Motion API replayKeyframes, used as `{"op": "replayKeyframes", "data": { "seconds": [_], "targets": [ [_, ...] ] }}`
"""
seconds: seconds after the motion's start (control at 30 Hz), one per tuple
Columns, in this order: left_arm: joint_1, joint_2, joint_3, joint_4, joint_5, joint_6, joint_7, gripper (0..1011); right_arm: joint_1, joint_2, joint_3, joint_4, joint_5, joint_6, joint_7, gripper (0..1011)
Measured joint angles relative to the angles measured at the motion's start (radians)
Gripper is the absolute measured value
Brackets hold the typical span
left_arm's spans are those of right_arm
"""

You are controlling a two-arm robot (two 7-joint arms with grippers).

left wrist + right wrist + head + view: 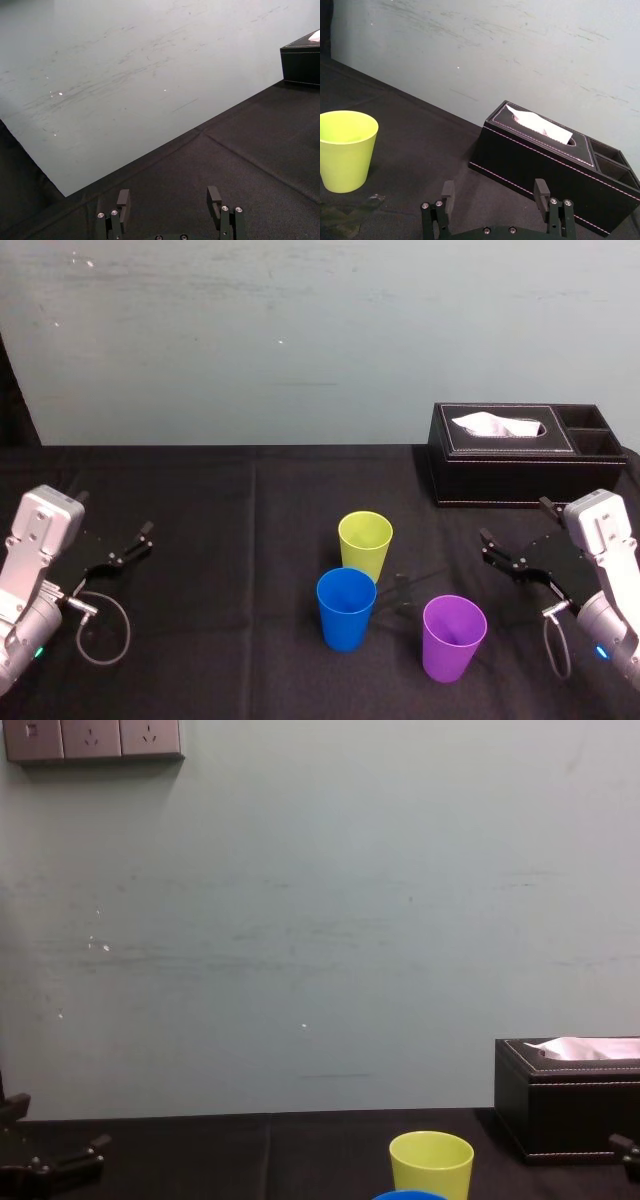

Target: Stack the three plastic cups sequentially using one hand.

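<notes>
Black cloth covers the surface (200, 540) in front of a pale, scuffed wall (300, 340), and on my feed the job has not started. All three cups stand upright and separate, mouths up, none nested in another.

The yellow-green tapered plastic cup (365, 543) sits near the middle. The blue tapered plastic cup (346, 608) is just in front of it, closer to the robot. The purple tapered plastic cup (454, 637) stands apart from them, off to the right. So all the stacking is left to do: one cup into a second, then that pair into the third, or the third onto them.

The left tool (168, 196) hangs over bare cloth at the left side, fingers spread wide and holding nothing. The right tool (494, 187) is at the right side, also wide and empty, with the purple cup the nearest to it. Behind it is the black leather tissue box (520, 455).

From the head view I cannot tell whether blue and yellow-green touch, because their outlines overlap. The chest view cuts the blue cup down to a sliver of rim at its bottom edge. A faint dark mark lies on the cloth between the cups. I judge it a shadow, though it is too dim to be sure.
</notes>
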Motion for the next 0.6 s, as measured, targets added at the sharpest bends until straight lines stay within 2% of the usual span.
{"op": "replayKeyframes", "data": {
  "seconds": [0.6],
  "targets": [
    [0.0,0.0,0.0,0.0,0.0,0.0,0.0,1000,0.0,0.0,0.0,0.0,0.0,0.0,0.0,1004]
  ]
}}
